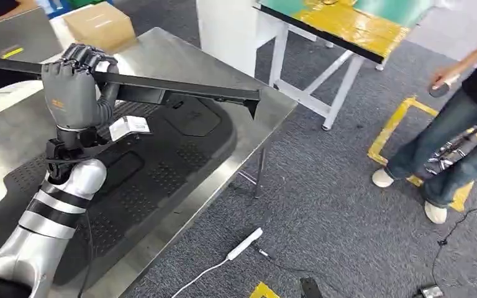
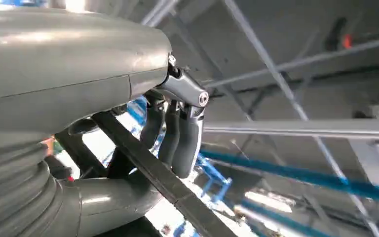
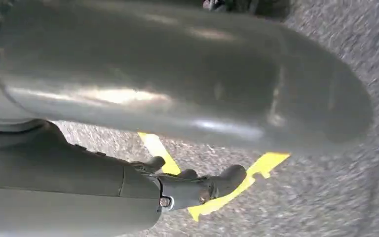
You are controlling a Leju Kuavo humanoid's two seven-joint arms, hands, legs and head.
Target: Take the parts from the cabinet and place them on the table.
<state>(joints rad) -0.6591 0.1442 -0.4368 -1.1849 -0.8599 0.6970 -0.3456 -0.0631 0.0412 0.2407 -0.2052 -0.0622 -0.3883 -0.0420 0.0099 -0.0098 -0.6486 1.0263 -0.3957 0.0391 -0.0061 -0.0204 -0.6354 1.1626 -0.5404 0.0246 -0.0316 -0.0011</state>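
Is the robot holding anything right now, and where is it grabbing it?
Yes. Its left hand grips a long black bar partway along, fingers curled over it, above the steel table. The right hand hangs above the floor, holding nothing.

Long black part [image 1: 161,84] held in left hand [image 1: 71,93] spans bench [image 1: 236,68]. Black moulded panel [image 1: 161,161] covers bench middle; cardboard box [image 1: 99,26] at far edge. Bare steel strip along near edge.

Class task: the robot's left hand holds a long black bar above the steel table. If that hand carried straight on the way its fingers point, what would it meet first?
Probably the cardboard box at the steel table's far edge. The left hand, gripping the long black bar, points up and away, so it might pass above the box; depth is unclear.
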